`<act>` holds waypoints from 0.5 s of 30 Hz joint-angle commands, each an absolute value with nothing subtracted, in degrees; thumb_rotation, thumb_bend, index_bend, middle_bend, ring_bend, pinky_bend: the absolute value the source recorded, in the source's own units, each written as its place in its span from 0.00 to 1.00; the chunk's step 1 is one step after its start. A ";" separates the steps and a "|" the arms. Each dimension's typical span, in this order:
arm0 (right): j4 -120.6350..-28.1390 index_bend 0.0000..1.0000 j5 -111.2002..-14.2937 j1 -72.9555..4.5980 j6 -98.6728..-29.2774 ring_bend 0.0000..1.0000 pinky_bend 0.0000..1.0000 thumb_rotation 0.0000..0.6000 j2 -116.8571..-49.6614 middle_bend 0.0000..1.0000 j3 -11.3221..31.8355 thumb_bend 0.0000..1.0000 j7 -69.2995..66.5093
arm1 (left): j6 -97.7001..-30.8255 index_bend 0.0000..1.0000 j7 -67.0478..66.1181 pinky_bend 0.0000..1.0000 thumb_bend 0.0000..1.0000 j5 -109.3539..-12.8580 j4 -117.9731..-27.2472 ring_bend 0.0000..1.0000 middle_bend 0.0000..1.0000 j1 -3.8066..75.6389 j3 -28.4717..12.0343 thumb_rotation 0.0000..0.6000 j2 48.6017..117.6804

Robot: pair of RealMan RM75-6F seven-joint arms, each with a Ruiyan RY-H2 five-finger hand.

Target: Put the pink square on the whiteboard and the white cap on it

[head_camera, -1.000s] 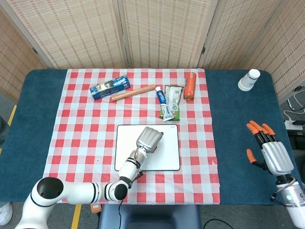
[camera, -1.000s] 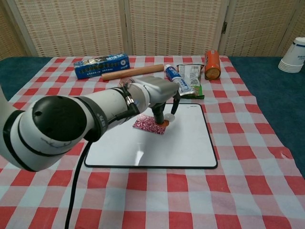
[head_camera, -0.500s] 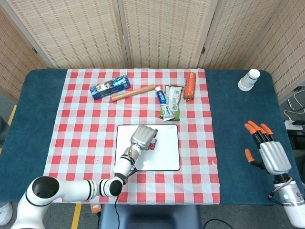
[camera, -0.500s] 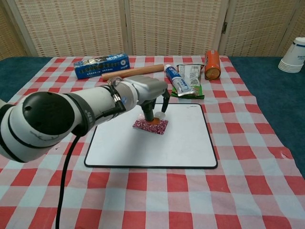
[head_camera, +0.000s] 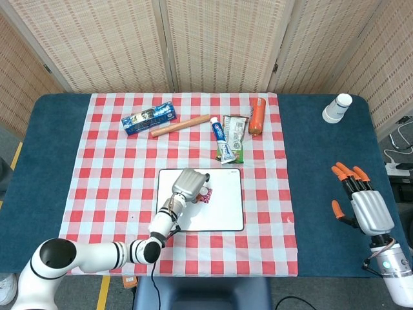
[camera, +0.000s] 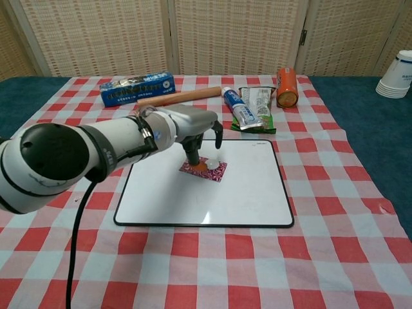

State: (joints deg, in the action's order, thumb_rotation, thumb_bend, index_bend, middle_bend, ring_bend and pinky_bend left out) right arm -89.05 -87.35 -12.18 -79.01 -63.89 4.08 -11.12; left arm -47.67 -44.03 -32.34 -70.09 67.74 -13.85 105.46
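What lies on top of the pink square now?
A small white cap sits on the pink square, which lies on the whiteboard. The left hand covers the square's far-left corner.

A staged robot test room: woven screens (head_camera: 213, 42) at 12 o'clock wall off a worktop (head_camera: 322, 168) under a checked cloth (head_camera: 116, 168), cables (head_camera: 397, 158) at 3 o'clock.

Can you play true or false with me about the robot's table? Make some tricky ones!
1. The pink square lies on the whiteboard. True.
2. The orange bottle stands upright. False, it lies on its side.
3. The left hand is over the whiteboard. True.
4. The right hand holds the toothpaste. False, it is open, holding nothing.
5. The paper cups sit on the checked cloth. False, they are off it, on the blue table.
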 commanded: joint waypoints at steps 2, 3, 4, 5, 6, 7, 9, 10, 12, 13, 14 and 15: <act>-88.97 0.00 -87.50 -12.26 -79.04 0.00 0.00 1.00 -64.00 0.00 4.10 0.44 -11.04 | -47.51 0.15 -42.91 1.00 0.23 -32.39 -70.96 1.00 1.00 67.45 -13.88 1.00 104.65; -88.91 0.00 -87.60 -12.27 -79.11 0.00 0.00 1.00 -64.06 0.00 4.10 0.44 -11.06 | -47.86 0.13 -42.48 1.00 0.22 -32.96 -71.06 1.00 1.00 67.33 -13.89 1.00 104.59; -88.86 0.00 -87.67 -12.27 -79.12 0.00 0.00 1.00 -64.09 0.00 4.07 0.44 -11.09 | -48.22 0.11 -42.08 1.00 0.22 -33.57 -71.24 1.00 1.00 67.19 -13.88 1.00 104.48; -88.84 0.00 -87.71 -12.28 -79.10 0.00 0.00 1.00 -64.10 0.00 4.04 0.44 -11.17 | -48.62 0.10 -41.78 1.00 0.21 -34.19 -71.80 1.00 1.00 67.04 -13.84 1.00 104.12; -88.81 0.00 -87.70 -12.29 -79.08 0.00 0.00 1.00 -64.10 0.00 4.04 0.44 -11.22 | -48.99 0.10 -41.79 1.00 0.21 -34.51 -72.45 1.00 1.00 66.99 -13.83 1.00 103.71; -88.76 0.00 -87.67 -12.29 -79.06 0.00 0.00 1.00 -64.09 0.00 4.06 0.44 -11.27 | -49.56 0.10 -42.11 1.00 0.21 -34.80 -73.30 1.00 1.00 66.99 -13.76 1.00 103.17; -88.74 0.00 -87.59 -12.28 -79.09 0.00 0.00 1.00 -64.05 0.00 4.11 0.44 -11.42 | -51.74 0.14 -43.62 1.00 0.21 -35.14 -76.54 1.00 1.00 66.92 -13.60 1.00 101.29; -88.73 0.00 -87.59 -12.26 -79.12 0.00 0.00 1.00 -64.02 0.00 4.11 0.44 -11.47 | -53.21 0.15 -44.35 1.00 0.21 -35.30 -78.41 1.00 1.00 66.72 -13.58 1.00 100.26; -88.70 0.00 -87.68 -12.22 -79.24 0.00 0.00 1.00 -63.99 0.00 4.09 0.44 -11.55 | -57.87 0.16 -45.76 1.00 0.22 -36.22 -83.34 1.00 1.00 65.54 -13.41 1.00 97.48; -88.66 0.00 -87.74 -12.20 -79.30 0.00 0.00 1.00 -64.02 0.00 4.08 0.44 -11.63 | -60.44 0.15 -46.08 1.00 0.23 -36.94 -85.50 1.00 1.00 64.68 -13.31 1.00 96.24; -88.62 0.00 -87.76 -12.20 -79.32 0.00 0.00 1.00 -64.04 0.00 4.08 0.44 -11.73 | -64.18 0.15 -46.16 1.00 0.23 -38.61 -88.16 1.00 1.00 63.21 -12.94 1.00 94.63; -88.58 0.00 -87.69 -12.23 -79.27 0.00 0.00 1.00 -64.11 0.00 4.12 0.44 -11.82 | -67.00 0.16 -45.78 1.00 0.23 -40.28 -89.93 1.00 1.00 61.86 -12.50 1.00 93.47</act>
State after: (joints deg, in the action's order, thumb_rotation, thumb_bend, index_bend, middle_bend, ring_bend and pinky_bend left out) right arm -88.59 -87.70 -12.22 -79.28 -64.10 4.12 -11.81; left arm -58.63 -44.67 -36.54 -83.05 65.25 -13.36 98.05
